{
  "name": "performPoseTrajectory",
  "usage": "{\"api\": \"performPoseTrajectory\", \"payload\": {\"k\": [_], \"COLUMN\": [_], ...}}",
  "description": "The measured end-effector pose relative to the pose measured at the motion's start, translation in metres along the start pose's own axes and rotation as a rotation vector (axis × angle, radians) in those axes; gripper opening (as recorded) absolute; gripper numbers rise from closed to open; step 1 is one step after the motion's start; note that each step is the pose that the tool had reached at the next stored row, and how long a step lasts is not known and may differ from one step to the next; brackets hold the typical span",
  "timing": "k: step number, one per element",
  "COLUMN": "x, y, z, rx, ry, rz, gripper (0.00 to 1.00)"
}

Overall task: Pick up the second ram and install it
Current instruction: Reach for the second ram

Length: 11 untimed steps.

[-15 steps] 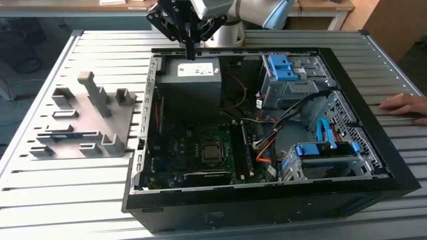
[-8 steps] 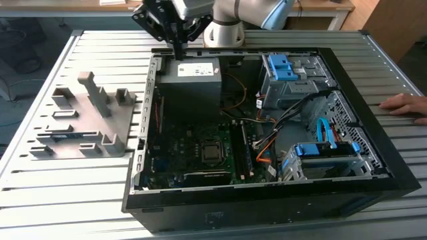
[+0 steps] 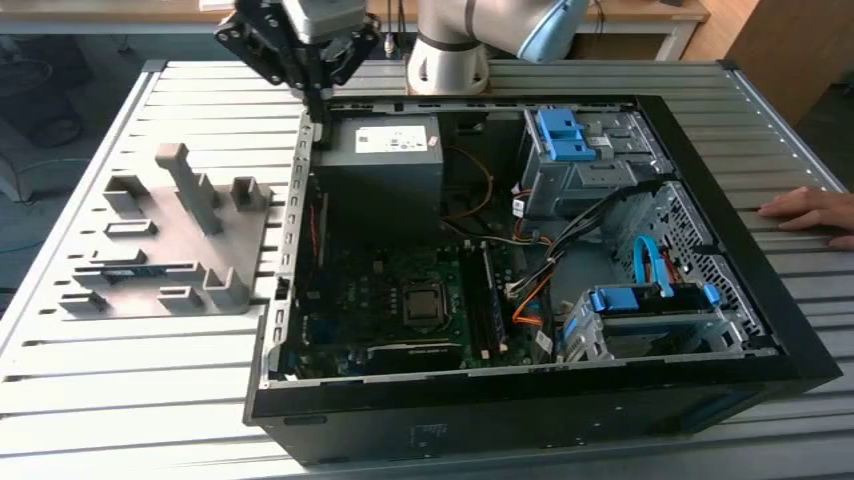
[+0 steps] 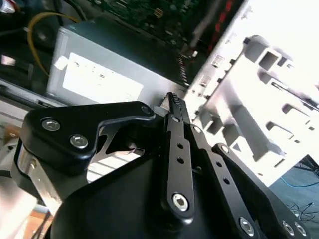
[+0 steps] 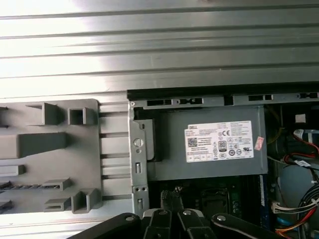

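Observation:
The second ram [image 3: 130, 270] is a thin dark stick with a bluish glint, lying in a slot of the grey holder tray [image 3: 174, 290] at the exterior view's left. In the first wrist view it shows as a dark strip [image 5: 22, 186] on the tray [image 5: 50, 164]. My gripper [image 3: 318, 92] hangs above the back left corner of the open PC case [image 3: 534, 400], well apart from the ram. Both wrist views show its fingertips [image 4: 171, 101] [image 5: 172, 198] closed together with nothing between them, over the grey power supply [image 5: 209, 149].
The case holds the motherboard [image 3: 400, 300], long memory slots [image 3: 483, 300], blue-tabbed drive cages [image 3: 574, 140] and loose cables. A person's hand [image 3: 811, 212] rests on the ribbed metal table [image 3: 80, 400] at the exterior view's right. The arm's base [image 3: 447, 60] stands behind the case.

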State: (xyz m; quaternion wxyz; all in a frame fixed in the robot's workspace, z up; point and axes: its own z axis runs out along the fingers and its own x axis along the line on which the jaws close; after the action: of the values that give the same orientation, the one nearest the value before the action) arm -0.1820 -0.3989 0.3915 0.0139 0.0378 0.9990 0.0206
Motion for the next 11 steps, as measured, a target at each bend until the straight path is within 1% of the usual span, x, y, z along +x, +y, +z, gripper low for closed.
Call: {"api": "performPoseTrajectory", "payload": {"k": [11], "x": [0.05], "y": [-0.0038], "z": [0.0001], "rx": [-0.0001], "ry": [-0.0008], "rz": [0.0], "gripper": [0.1]}}
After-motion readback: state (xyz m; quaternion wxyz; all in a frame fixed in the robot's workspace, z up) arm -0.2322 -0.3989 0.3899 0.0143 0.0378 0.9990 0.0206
